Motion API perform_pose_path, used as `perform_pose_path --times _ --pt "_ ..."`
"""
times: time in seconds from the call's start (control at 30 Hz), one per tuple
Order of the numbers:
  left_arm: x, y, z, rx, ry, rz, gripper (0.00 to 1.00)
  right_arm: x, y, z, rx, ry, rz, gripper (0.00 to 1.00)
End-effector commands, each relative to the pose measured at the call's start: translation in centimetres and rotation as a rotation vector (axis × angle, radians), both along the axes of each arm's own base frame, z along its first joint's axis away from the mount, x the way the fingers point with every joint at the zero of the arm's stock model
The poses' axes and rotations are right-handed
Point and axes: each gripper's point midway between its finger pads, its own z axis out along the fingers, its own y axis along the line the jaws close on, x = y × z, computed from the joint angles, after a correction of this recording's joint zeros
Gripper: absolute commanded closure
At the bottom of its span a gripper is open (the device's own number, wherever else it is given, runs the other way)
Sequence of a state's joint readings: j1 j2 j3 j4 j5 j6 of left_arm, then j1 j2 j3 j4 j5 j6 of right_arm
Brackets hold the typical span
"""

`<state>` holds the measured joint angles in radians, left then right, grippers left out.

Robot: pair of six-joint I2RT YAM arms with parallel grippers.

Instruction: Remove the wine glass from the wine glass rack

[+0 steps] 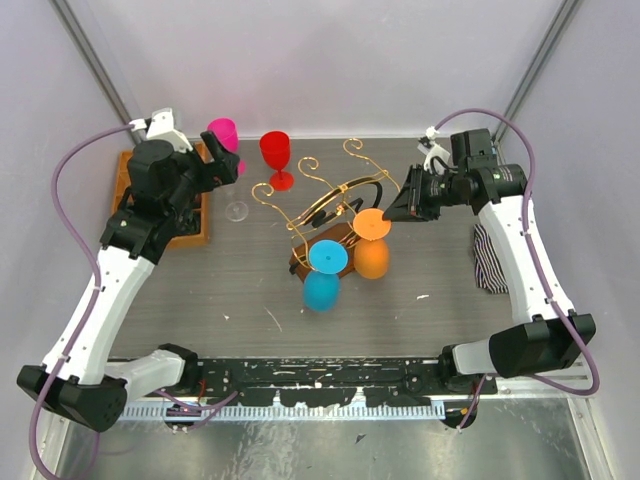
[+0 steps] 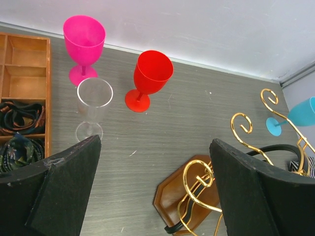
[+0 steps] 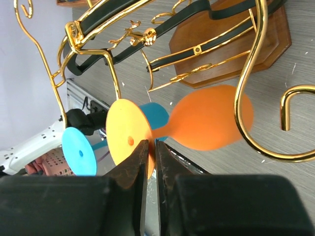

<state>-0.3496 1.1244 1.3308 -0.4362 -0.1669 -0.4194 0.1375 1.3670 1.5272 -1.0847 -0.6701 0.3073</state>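
Right gripper (image 3: 150, 160) pinches the foot of the orange wine glass (image 3: 211, 123), which hangs inverted on the wine glass rack (image 3: 275, 42), apparently to slide it off; left gripper (image 2: 155, 145) gapes empty.

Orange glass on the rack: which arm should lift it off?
Right. The right pincer is pinched on the foot of the orange glass, which hangs upside down in the rack. The left pincer is open, off by the pink glass.

The right hand (image 3: 150, 146) pinches the foot of the hanging orange wine glass (image 3: 211, 123).
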Motion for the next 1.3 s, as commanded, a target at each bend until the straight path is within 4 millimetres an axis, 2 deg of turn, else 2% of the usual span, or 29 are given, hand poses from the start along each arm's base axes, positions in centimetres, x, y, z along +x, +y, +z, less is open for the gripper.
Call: perform_pose_path --times 0.0,0.07,0.1,0.23,0.47,0.63,0.73,0.93,1.07,1.27 --pt "-0.3 0.3 0.3 0.006 -0.029 0.005 0.02 -0.9 0.8 2.7 0.056 -0.091 0.052 0.9" --pt "-0.3 0.3 0.2 0.006 -0.028 0.006 0.02 -1.0 0.9 3.1 0.063 -0.102 0.061 0.99" --pt "-0.4 0.4 0.1 0.005 -0.03 0.006 0.02 -1.1 1.1 3.2 0.072 -0.108 0.07 0.99" --pt "-0.5 0.4 0.0 -0.005 -0.038 0.009 0.02 -0.9 1.2 3.7 0.081 -0.133 0.063 0.99" --pt "-0.8 0.8 0.1 0.003 -0.042 0.018 0.02 1.0 0.1 4.9 0.036 -0.215 -0.054 0.99" --pt "-1.1 0.9 0.0 0.011 -0.043 0.022 0.02 1.7 -0.2 6.9 0.057 -0.28 -0.115 0.99" --pt "-1.1 1.1 0.1 0.014 -0.047 0.025 0.02 1.4 0.6 7.9 0.116 -0.276 -0.085 0.99" --pt "-1.1 1.1 -0.1 0.017 -0.049 0.026 0.02 1.1 0.9 7.8 0.143 -0.257 -0.064 0.99" --pt "-1.2 1.1 -0.2 0.018 -0.046 0.026 0.02 1.7 1.0 7.5 0.156 -0.258 -0.078 0.99" --pt "-1.4 1.6 -0.4 0.039 -0.049 0.037 0.02 0.8 1.1 7.5 0.153 -0.248 -0.048 0.99"
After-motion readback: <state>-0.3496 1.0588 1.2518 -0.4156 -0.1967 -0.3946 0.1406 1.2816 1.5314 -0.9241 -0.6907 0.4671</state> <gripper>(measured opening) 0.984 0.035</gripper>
